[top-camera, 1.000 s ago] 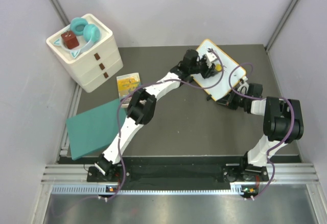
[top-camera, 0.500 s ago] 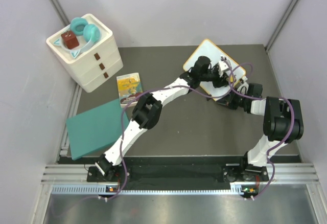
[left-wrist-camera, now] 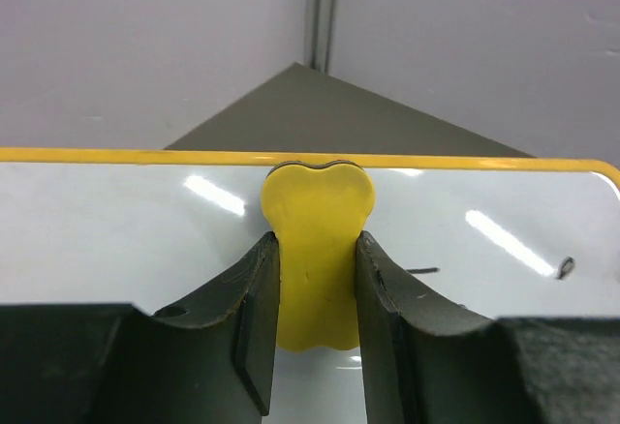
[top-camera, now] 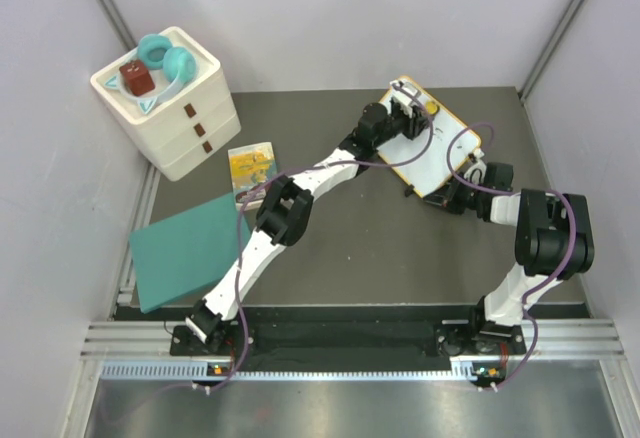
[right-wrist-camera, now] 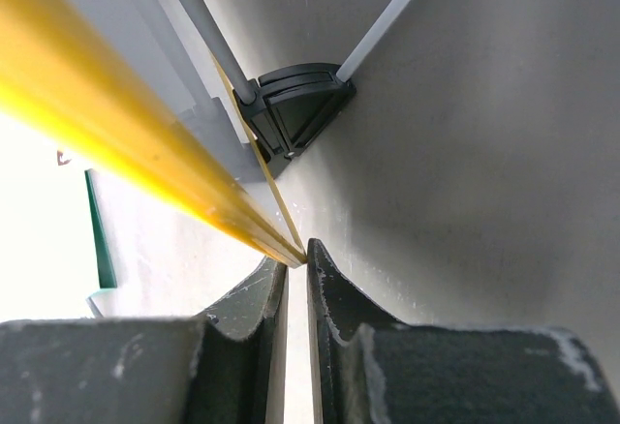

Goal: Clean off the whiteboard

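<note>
Subject: whiteboard [top-camera: 445, 158], white face, orange-yellow frame, rounded corners.
Location: far right part of the dark table [top-camera: 350, 248], set diagonally to the table edges, between the two grippers.
Attitude: flat or propped, cannot tell from top view.
Board face: mostly clean in left wrist view [left-wrist-camera: 116, 240]; two small black marks [left-wrist-camera: 563, 267] remain toward its right side.
Left gripper [top-camera: 410, 108]: reached over the board's far corner; fingers pinching a yellow eraser [left-wrist-camera: 318, 201].
Eraser detail: lobed top, touching the board just under the top frame rail; seen clearly only in left wrist view.
Left fingers: one each side of the eraser, pads pressed to its flanks [left-wrist-camera: 262, 279].
Right gripper [top-camera: 455, 195]: at the board's near edge, right of centre.
Right grip: fingers almost together, nipping the thin yellow frame edge [right-wrist-camera: 116, 124]; gripper mid-pt [right-wrist-camera: 295, 267].
Board underside: black foot [right-wrist-camera: 291, 105] visible in right wrist view, fixed under the frame.
Other items, left side, well apart from the board:
- white drawer unit [top-camera: 195, 123], far left corner.
- teal headphones [top-camera: 165, 58] and small red-brown box [top-camera: 137, 78] on top of it.
- yellow packet [top-camera: 250, 165], just beside the unit.
- flat teal rectangle [top-camera: 185, 248], near left, overhanging the table edge.
</note>
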Controlling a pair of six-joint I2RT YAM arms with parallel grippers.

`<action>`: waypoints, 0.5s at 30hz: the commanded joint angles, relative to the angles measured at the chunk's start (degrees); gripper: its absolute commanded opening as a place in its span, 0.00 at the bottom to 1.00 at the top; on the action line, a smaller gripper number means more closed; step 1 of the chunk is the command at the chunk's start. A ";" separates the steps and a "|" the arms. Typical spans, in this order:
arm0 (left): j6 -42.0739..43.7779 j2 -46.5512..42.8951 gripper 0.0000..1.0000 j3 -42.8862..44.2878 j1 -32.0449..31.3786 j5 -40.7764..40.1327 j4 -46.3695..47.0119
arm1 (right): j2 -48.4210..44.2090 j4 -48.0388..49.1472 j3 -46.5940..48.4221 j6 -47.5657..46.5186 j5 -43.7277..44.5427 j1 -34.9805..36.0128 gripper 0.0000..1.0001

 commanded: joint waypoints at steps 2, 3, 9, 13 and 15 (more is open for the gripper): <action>-3.81 3.34 0.00 3.95 0.72 -1.28 5.74 | 1.35 -7.05 -0.75 -3.93 -2.54 3.07 0.00; -4.08 3.61 0.00 4.48 0.54 -0.13 6.00 | 1.26 -7.05 -0.75 -3.93 -2.54 3.15 0.00; -2.77 3.79 0.00 4.39 -2.36 3.39 5.92 | 1.43 -6.97 -0.75 -3.93 -2.54 3.15 0.00; -3.11 3.97 0.00 4.39 -4.99 4.89 6.62 | 1.43 -6.97 -0.75 -3.93 -2.54 3.15 0.00; -3.12 3.88 0.00 4.39 -5.87 5.94 6.62 | 1.43 -6.97 -0.75 -3.84 -2.54 3.15 0.00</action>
